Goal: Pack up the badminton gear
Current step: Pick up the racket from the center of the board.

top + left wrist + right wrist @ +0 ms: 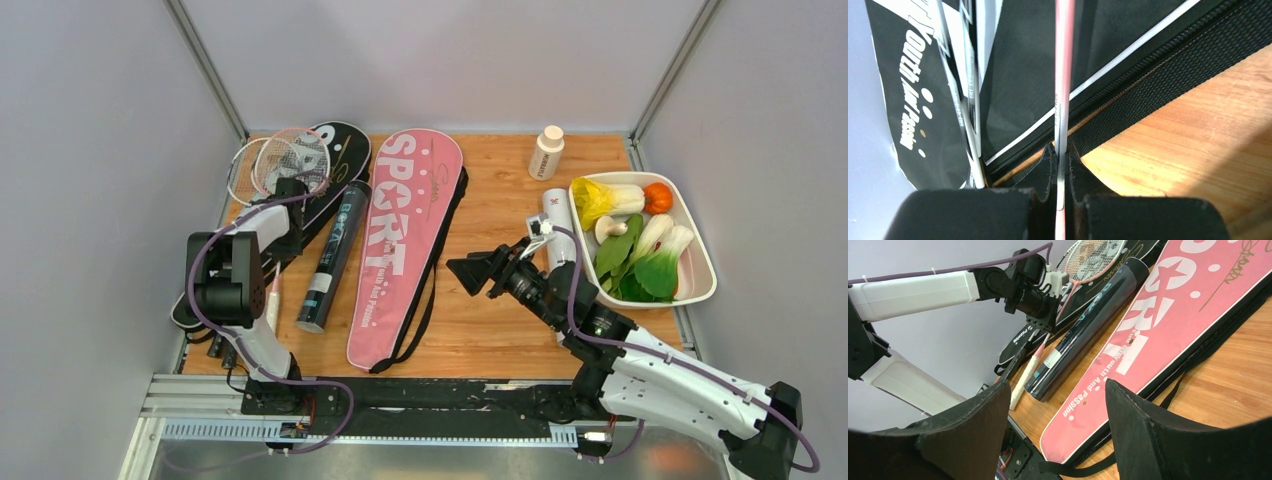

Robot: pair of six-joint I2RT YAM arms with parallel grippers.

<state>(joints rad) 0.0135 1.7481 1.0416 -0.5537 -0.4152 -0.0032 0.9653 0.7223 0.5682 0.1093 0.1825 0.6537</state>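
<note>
Left hand [1062, 170] clamped on the pink racket [1064, 75] shaft, the black bag [1023, 65] lying under and ahead of it; bagging that racket seems the step, next passing it to the right hand; right hand [478, 270] spread apart, empty, pink bag [405, 240] just beside; only the left wrist view shows the pinch, which the top view hides.

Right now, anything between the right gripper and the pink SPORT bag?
Nothing visible. The right gripper is open above bare table, jaws facing the pink SPORT bag. Only the bag's own black strap lies along the edge toward the gripper. The black tube sits on the bag's far side.
</note>
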